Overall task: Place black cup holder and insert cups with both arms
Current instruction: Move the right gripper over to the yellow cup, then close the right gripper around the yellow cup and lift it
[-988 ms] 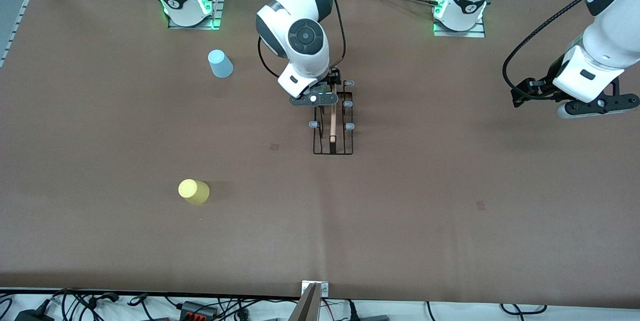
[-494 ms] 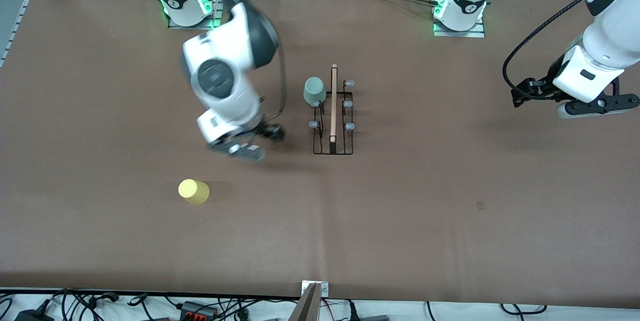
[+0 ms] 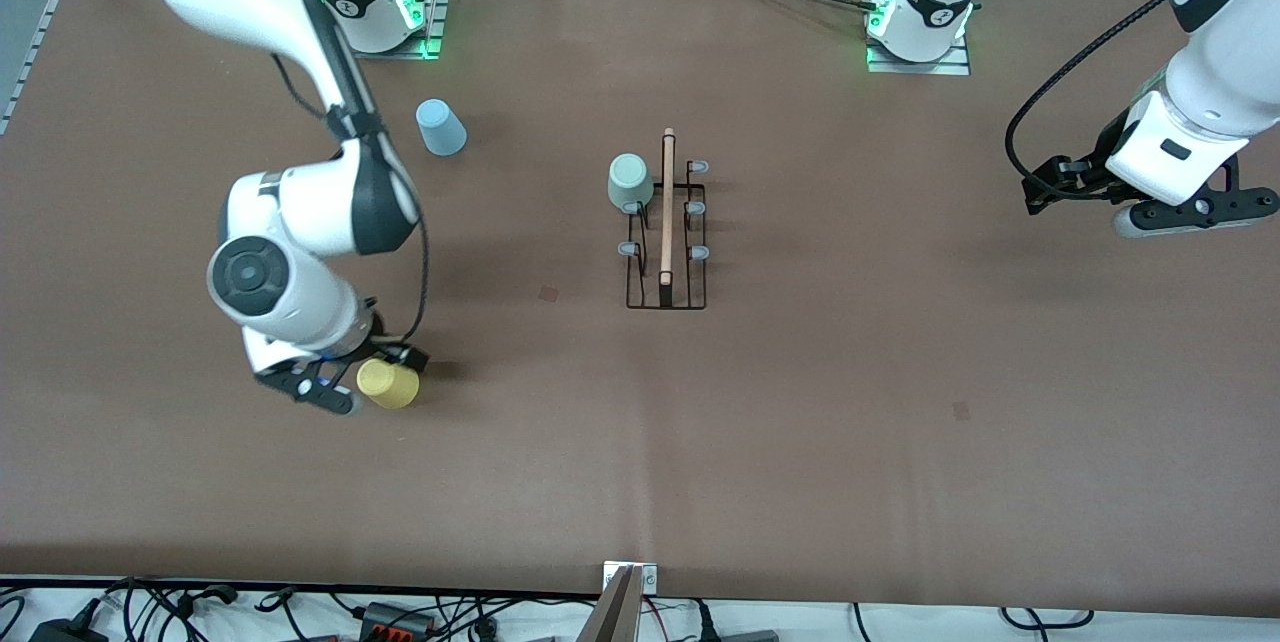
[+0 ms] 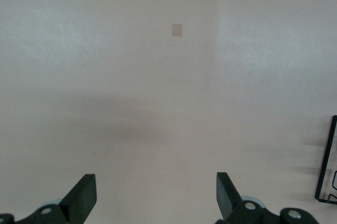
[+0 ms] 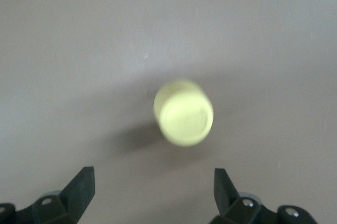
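Both pairs of jaws stand wide open and hold nothing. In the right wrist view the right gripper [image 5: 150,195] hangs over the yellow cup [image 5: 184,112], which stands upside down on the table [image 3: 800,442] with clear space between it and either finger. From the front, the right gripper [image 3: 335,384] shows just beside and partly above the yellow cup [image 3: 388,384], toward the right arm's end of the table.

The rack [image 3: 667,232] stands near the middle of the table, its wooden handle [image 3: 667,207] running along the top and grey-tipped pegs [image 3: 699,252] on both sides. The green cup [image 3: 629,180] sits upside down on a peg at the rack's corner farthest from the front camera, on the side toward the right arm. The blue cup [image 3: 440,127] stands upside down on the table near the right arm's base, well apart from the rack.

The left arm waits, its gripper [image 3: 1150,197] over bare table at the left arm's end; in its wrist view the gripper [image 4: 155,197] faces bare table, with a corner of the rack [image 4: 327,171] at the edge.
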Controlling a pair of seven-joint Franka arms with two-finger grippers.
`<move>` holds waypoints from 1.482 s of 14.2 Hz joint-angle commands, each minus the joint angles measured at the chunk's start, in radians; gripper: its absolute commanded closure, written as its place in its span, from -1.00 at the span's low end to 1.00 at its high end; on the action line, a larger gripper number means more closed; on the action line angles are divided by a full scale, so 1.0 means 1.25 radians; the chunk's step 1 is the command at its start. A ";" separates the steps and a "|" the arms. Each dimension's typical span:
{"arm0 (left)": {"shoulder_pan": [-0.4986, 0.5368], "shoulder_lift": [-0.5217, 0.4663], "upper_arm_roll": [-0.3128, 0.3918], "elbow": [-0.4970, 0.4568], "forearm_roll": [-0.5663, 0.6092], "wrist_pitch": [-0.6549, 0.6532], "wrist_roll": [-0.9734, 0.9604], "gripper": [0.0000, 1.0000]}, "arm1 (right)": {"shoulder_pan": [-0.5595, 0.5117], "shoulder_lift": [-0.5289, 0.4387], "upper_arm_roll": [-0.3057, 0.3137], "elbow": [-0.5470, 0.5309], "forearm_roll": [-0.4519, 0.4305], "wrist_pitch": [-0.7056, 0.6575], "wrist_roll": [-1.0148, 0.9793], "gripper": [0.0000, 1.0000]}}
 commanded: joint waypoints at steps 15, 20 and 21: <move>0.005 -0.008 0.001 0.001 -0.016 -0.004 0.020 -1.00 | -0.062 0.115 0.033 0.043 0.012 0.076 -0.251 -1.00; 0.005 -0.008 0.001 0.001 -0.016 -0.006 0.019 -1.00 | -0.066 0.120 0.033 0.042 0.017 0.065 -0.251 -1.00; 0.005 -0.008 0.001 0.001 -0.016 -0.006 0.019 -1.00 | -0.066 0.121 0.033 0.042 0.016 0.065 -0.251 -1.00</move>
